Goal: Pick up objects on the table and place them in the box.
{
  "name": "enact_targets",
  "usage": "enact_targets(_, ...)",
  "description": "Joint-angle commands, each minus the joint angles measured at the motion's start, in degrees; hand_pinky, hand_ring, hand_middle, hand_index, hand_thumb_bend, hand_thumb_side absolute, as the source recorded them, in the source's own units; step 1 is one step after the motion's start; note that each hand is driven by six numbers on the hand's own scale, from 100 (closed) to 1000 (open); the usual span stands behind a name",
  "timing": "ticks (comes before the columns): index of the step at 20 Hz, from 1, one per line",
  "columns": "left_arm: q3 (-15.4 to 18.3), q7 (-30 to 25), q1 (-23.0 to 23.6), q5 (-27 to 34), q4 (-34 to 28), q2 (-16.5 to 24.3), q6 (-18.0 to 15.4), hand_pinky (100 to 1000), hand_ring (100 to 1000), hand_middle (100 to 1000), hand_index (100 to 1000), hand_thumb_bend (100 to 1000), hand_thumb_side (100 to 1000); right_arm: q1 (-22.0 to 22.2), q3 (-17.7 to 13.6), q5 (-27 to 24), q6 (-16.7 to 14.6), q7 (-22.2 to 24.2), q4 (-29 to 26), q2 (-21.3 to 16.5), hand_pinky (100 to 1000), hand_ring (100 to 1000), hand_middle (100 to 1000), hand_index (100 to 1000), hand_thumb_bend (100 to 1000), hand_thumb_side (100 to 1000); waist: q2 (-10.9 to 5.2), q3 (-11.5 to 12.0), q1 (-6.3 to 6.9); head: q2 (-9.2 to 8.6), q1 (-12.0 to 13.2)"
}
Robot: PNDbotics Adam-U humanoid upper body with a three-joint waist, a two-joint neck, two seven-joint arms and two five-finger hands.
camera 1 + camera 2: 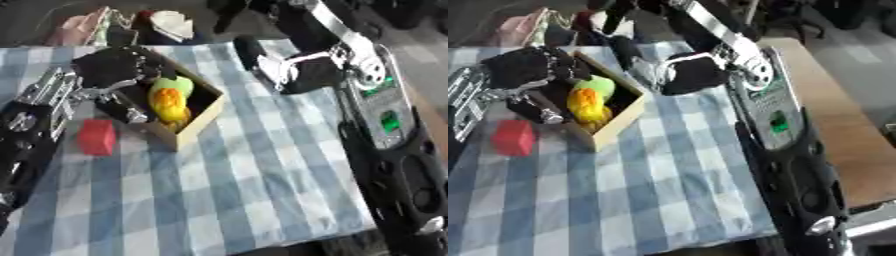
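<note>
Box (203, 116): I am seeing a shallow open box with pale wooden-looking walls and a dark inside, sitting askew on the far left part of the surface.
Already in the box: I am counting a yellow-orange rounded item (168, 104) and a green rounded item (175, 84) touching it at the far end; both are looking smooth and glossy, like toy fruit, though I cannot tell exactly what they are.
Still to place: I am seeing one red block (96, 136), matte and squarish, lying on the cloth just outside the box's left wall.
Progress: I am judging the job as well along, with the red block the only loose item I can find on the surface.
Surface (262, 190): I am looking at a blue-and-white checked cloth, soft and flat.
Left hand (114, 67): I am holding it over the box's far left corner, its black fingers curled downward; I cannot tell whether anything is in them.
Right hand (684, 72): I am keeping it above the cloth just right of the box; I cannot tell how it is set.
</note>
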Motion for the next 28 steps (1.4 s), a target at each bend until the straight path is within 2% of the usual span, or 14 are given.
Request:
enact_targets(1, 0.2, -0.8, -1.8, 0.8, -2.4, 2.5, -0.3, 803, 748, 797, 884, 575, 306, -0.6, -0.8, -0.5, 0.1, -0.5, -1.6, -0.4, 772, 632, 713, 882, 100, 323, -0.17, 0.2, -0.09, -0.48, -0.2)
enact_targets(8, -0.3, -5.8, -1.9, 8.6, -8.1, 8.9, -0.4, 800, 731, 774, 883, 564, 317, 1.0, -2.5, -4.4, 1.1, -2.7, -4.0, -1.2, 773, 625, 704, 874, 100, 324, -0.27, 1.3, 0.74, -0.43, -1.3)
enact_targets(10, -0.4, -7.6, -1.7, 11.7, -10.1, 11.0, -0.1, 794, 720, 764, 877, 547, 317, 1.6, -3.0, -5.0, 1.5, -3.3, -4.3, -1.4, 771, 623, 700, 870, 100, 331, -0.27, 1.5, 0.97, -0.43, -1.7)
enact_targets(11, -0.5, -8.8, -1.5, 13.3, -10.8, 12.0, 0.1, 788, 708, 754, 870, 506, 310, 1.8, -3.1, -5.1, 1.6, -3.5, -4.3, -1.6, 770, 621, 698, 869, 100, 338, -0.26, 1.6, 1.06, -0.46, -1.9)
enact_targets(15, -1.3, -18.0, 0.4, 19.6, -11.2, 15.9, 0.3, 778, 694, 738, 861, 412, 341, 2.8, -3.6, -5.4, 2.2, -3.9, -4.1, -2.2, 767, 618, 694, 867, 100, 354, -0.31, 2.1, 1.50, -0.37, -2.4)
enact_targets(18, -1.7, -28.1, 1.8, 22.4, -9.5, 17.2, -0.2, 777, 695, 737, 857, 403, 368, 3.2, -3.8, -5.6, 2.5, -4.0, -3.9, -2.3, 765, 617, 692, 867, 100, 362, -0.29, 2.2, 1.74, -0.33, -2.7)
enact_targets(23, -1.9, -40.6, 3.0, 25.2, -6.9, 17.4, -1.5, 780, 704, 745, 858, 412, 517, 3.4, -3.9, -5.9, 2.7, -4.0, -3.7, -2.4, 764, 615, 690, 866, 100, 371, -0.27, 2.2, 1.78, -0.26, -2.9)
enact_targets(28, -1.2, -45.4, 3.1, 25.4, -4.2, 15.8, -1.8, 791, 728, 774, 871, 408, 653, 3.5, -3.8, -6.2, 2.8, -3.9, -3.6, -2.2, 764, 615, 689, 864, 100, 377, -0.23, 2.2, 1.64, -0.19, -2.8)
